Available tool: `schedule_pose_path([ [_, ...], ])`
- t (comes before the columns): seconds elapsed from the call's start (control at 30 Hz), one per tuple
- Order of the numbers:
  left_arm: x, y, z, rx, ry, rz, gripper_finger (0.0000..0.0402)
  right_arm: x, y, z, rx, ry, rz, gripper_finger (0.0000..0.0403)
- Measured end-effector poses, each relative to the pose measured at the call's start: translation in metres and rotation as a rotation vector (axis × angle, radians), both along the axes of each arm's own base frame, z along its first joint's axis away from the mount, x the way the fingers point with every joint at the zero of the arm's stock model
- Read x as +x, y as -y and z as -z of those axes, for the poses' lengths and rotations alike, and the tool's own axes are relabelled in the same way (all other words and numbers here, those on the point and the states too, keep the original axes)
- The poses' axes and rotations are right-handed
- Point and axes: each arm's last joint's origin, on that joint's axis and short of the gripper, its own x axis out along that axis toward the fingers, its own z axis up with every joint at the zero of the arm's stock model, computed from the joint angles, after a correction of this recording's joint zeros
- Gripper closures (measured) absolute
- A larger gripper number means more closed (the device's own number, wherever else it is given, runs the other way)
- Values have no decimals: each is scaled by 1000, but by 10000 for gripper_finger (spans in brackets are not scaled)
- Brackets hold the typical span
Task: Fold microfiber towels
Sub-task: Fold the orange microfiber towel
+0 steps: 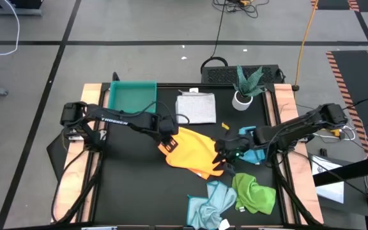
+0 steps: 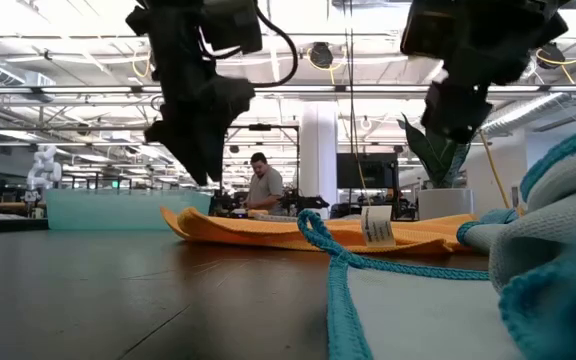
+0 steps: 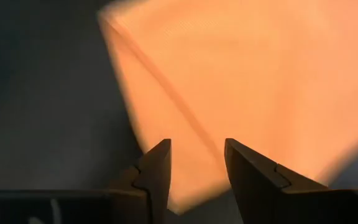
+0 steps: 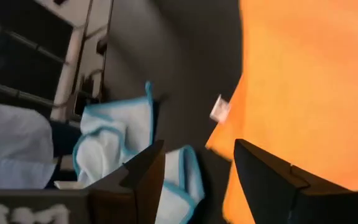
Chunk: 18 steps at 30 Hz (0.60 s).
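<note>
The orange towel [image 1: 195, 153] lies mid-surface, light and floppy, so I'd pinch its corners (the edges would sag). The left end effector [image 1: 166, 142] hovers at its 9 o'clock corner, the right end effector [image 1: 225, 154] at 3 o'clock; both are open and empty. Its fold lines are hard to read.

This is a large open robotics lab or industrial workshop. The low view looks past the black desk [image 2: 118, 290] into a wide hall with white ceiling beams [image 2: 68, 95], exposed ducting, a white column [image 2: 318, 160] and a person [image 2: 264, 186] at distant workstations. From above, the grey concrete floor [image 1: 139, 22] carries black tape lines, hazard-striped tape [image 1: 347, 76] and loose cables [image 1: 308, 29]. A potted plant [image 1: 245, 86] stands on the desk.
</note>
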Motion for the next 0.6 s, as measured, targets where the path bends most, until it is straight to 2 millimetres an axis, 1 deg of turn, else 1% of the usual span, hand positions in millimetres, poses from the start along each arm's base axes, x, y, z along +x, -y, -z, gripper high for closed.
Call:
schedule_pose_path([
  [0.1, 0, 22, 0, -124, -2, -31, 250, -3, 7, -10, -8, 44, 47, 228],
  [0.2, -2, 43, 0, -151, -8, -61, 250, -5, 14, -16, -4, 70, 72, 231],
  [0.3, -4, 58, 0, -182, -14, -116, 250, -5, 19, -17, -9, 71, 91, 231],
  [0.4, -4, 70, 0, -196, -4, -171, 250, -5, 22, -17, -20, 76, 95, 232],
  [0.5, -1, 77, 1, -211, 32, -181, 250, -5, 22, -17, -25, 78, 92, 232],
  [0.6, 1, 81, -1, -183, 73, -96, 250, -5, 22, -16, -27, 77, 86, 232],
])
